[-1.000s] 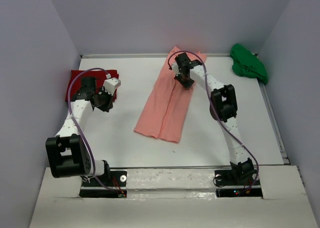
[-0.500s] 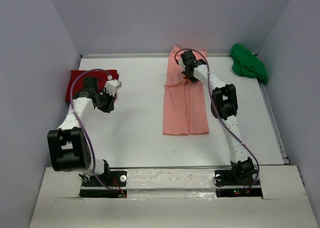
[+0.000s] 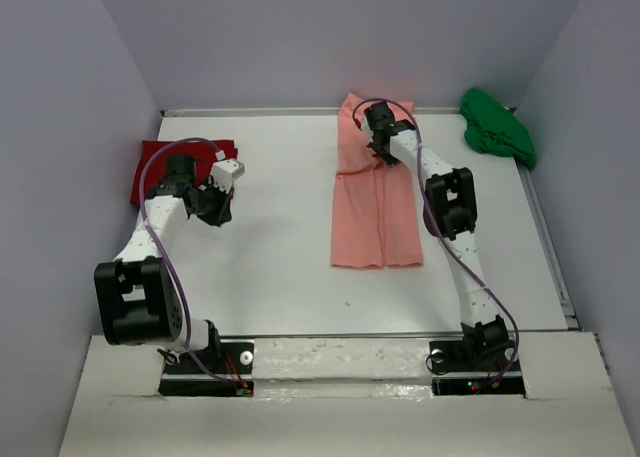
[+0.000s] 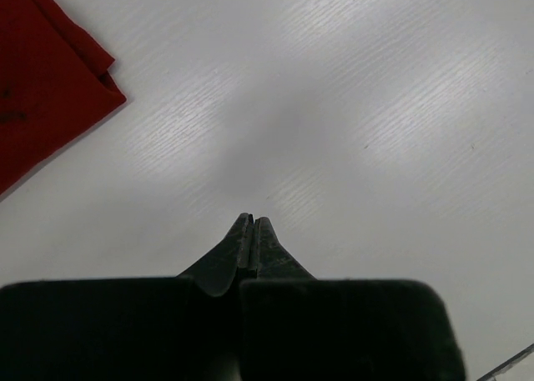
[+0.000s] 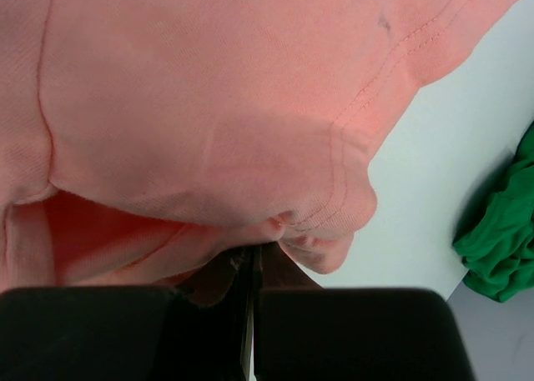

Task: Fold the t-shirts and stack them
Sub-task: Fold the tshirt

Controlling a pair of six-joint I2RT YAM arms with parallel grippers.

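On the table [image 3: 270,267]: left t-shirt [image 3: 150,167] at the far left edge; middle t-shirt [image 3: 375,217] running from centre to back edge; right t-shirt [image 3: 497,127] in the far right corner.

Left fingers [image 4: 243,246] pressed together, right fingers [image 5: 280,274] pinched tight at full reach.

Salmon-pink shirt [image 3: 375,212] swung round: earlier slanted, near hem out toward middle-left of desk [image 3: 270,247]; now straight, long sides running near-to-far, hem squared. Right pincer [image 3: 384,143], clamped on shirt's far end, shifted right and slightly farther back. Last half-second: only small rightward drift of shirt
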